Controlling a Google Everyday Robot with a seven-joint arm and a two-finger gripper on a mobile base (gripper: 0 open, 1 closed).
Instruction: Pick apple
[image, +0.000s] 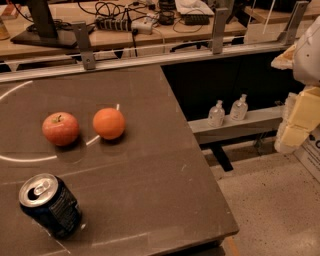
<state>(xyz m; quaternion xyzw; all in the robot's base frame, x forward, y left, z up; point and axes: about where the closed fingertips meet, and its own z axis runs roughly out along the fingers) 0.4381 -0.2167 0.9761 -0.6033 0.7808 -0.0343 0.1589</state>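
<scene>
The apple (60, 128) is round and red-pink with a small stem. It rests on the left part of the dark table (150, 165), inside a white painted arc. A smooth orange fruit (108, 123) sits just to its right, apart from it. My gripper (296, 125) shows as pale yellowish blocks at the right edge of the camera view. It hangs off the table over the floor, far to the right of the apple, and nothing shows in it.
A dark blue drink can (50, 204) stands at the table's front left. A metal rail (150, 57) runs along the table's back edge, with a cluttered desk beyond. Two small clear bottles (227, 111) stand on a low shelf to the right, above the speckled floor.
</scene>
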